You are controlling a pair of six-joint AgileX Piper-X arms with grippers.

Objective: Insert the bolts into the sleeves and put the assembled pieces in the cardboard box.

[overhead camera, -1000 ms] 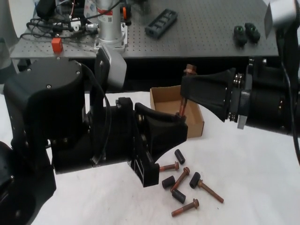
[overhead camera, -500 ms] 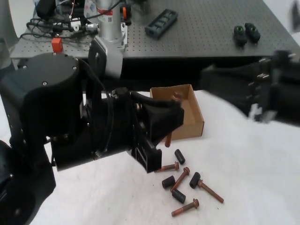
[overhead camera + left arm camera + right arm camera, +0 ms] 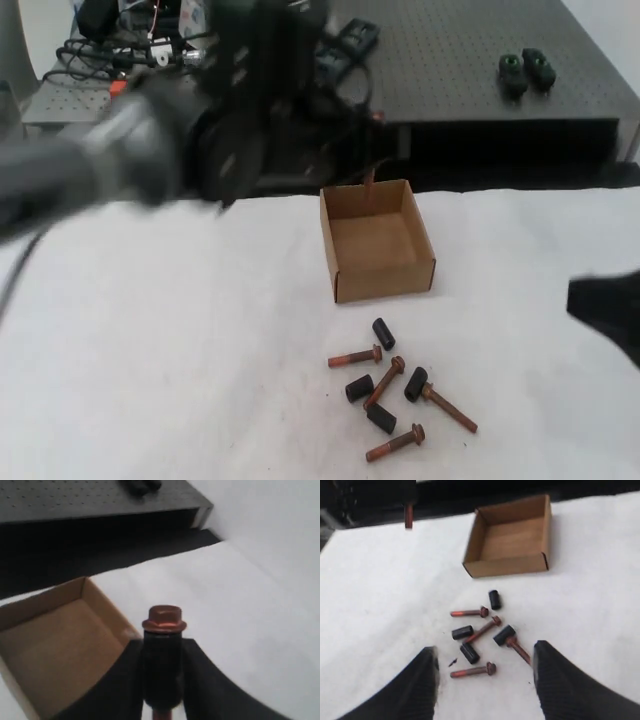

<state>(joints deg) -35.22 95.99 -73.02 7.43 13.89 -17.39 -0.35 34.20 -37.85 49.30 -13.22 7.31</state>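
Over the far wall of the cardboard box (image 3: 375, 245), at its 12 o'clock, my left hand (image 3: 161, 682) hangs with an assembled piece (image 3: 164, 622) pinched upright between its fingers (image 3: 120, 685). The coppery bolt head sits on top of the black sleeve, and the shank pokes out below. The hand is closed down to the sleeve's width, gripping the sleeve and not the bolt.

To do this drop well, I judge I should bring the piece toward 6 o'clock until it is over the box floor, lower it inside the walls, then open. Releasing here risks clipping the rim or letting the bolt slide out of the sleeve.

My right hand (image 3: 484, 647) is spread wide and holds nothing. It hovers above the white counter (image 3: 600, 580) at the box's 4 o'clock, facing the loose bolts (image 3: 468, 613) and sleeves (image 3: 494, 599) lying at the box's 6 o'clock. Four of each wait there, so most of the work looks undone.
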